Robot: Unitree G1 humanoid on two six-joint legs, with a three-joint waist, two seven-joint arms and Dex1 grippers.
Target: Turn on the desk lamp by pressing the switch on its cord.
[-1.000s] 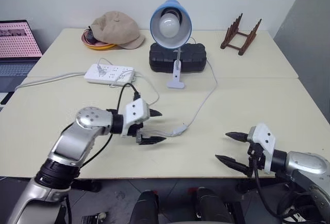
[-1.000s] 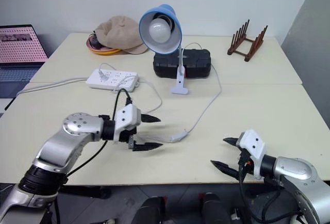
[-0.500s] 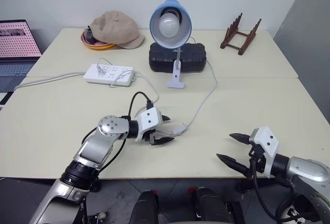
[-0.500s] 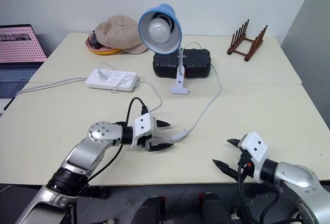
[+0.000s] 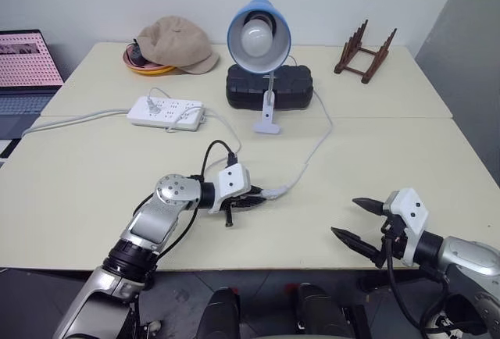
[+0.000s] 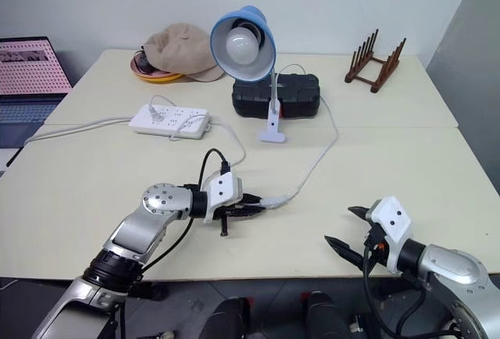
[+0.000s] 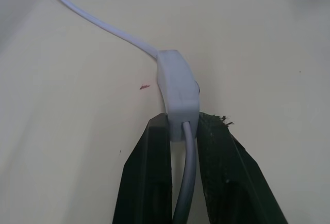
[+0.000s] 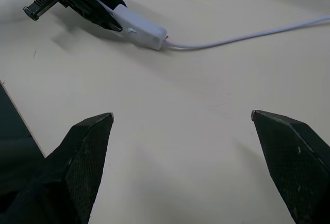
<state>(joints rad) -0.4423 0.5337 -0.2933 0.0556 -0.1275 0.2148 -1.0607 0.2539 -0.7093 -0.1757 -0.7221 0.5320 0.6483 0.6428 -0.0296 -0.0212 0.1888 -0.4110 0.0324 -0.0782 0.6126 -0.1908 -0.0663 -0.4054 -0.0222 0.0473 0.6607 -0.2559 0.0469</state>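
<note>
The desk lamp, blue shade and unlit white bulb, stands at the back of the table on its white clip base. Its thin white cord runs forward to the small white switch, which lies flat on the table. My left gripper lies low over the table and is shut on the near end of the switch, with the cord passing between its black fingers. My right gripper hovers open near the front right edge, well clear of the switch.
A white power strip with its thick cable lies at the back left. Behind it is a beige cap, and to its left is a laptop. A black case sits behind the lamp, and a wooden rack stands back right.
My left gripper has moved right and down to the switch and closed on its near end. The right gripper has stayed open in place.
</note>
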